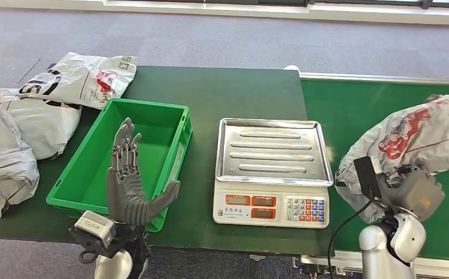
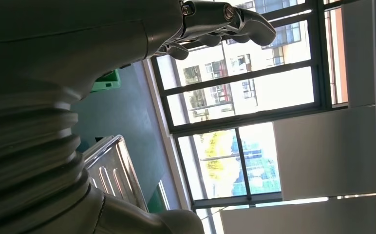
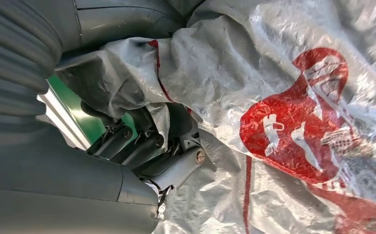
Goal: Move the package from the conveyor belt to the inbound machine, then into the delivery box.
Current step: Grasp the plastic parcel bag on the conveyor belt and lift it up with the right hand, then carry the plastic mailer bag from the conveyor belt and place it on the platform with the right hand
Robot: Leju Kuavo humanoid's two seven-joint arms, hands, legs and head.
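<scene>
At the right of the frame, the right hand [image 1: 411,189] grips the package [image 1: 420,136] on the conveyor belt [image 1: 350,104] (pickup step). Next it should lift it onto the scale [image 1: 273,152]. The left hand [image 1: 130,180] waits wide, holding nothing.

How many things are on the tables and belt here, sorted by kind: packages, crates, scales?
Grey plastic packages: 4. One in the right hand on the belt, three left of the crate.
Green crates: 1, with the left hand raised in front of it.
Scales with a steel tray: 1.
Total: 6.
</scene>
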